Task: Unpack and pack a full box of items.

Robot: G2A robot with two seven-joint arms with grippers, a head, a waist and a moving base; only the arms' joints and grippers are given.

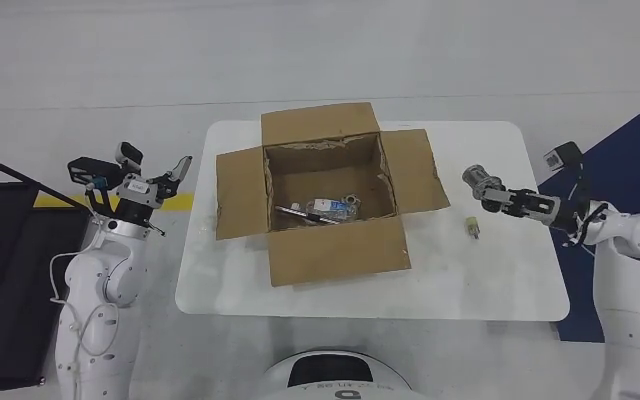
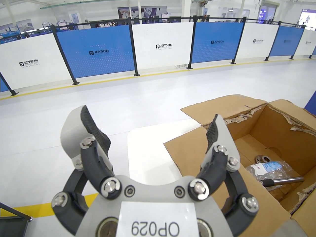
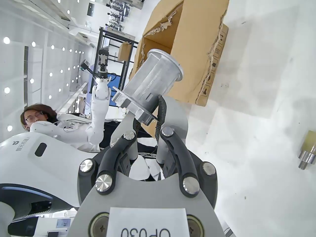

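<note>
Right gripper (image 3: 148, 114): clamped on the metal part, held above the surface to the right of the box; its arm reaches in from the surface's right edge.
Metal part (image 3: 153, 80): dull silver cylinder with ribbed sides, a round flange at the far end and a flat plate at the near end. The gripper pinches the plate's edge, and the cylinder tilts away from it.
Left gripper (image 2: 150, 117): fingers spread wide with nothing between them, raised over the floor just off the surface's left side. The pads are black and finely textured.
Box (image 1: 335, 252): brown corrugated cardboard in the middle of the surface, all four flaps folded outward, ragged paper edges along the rim.
Box contents: a crinkled clear plastic bag (image 2: 269, 168) with a blue and white label, a slim shiny rod (image 2: 284, 180) lying against it, and a metal ring (image 2: 263, 159) just beside the bag.
Small fitting (image 3: 307, 149): a short yellowish cylinder with a silver threaded stud, lying on the surface right of the box, near the right gripper but apart from it.
Surface (image 1: 480, 280): white, rounded corners, lightly scuffed.
</note>
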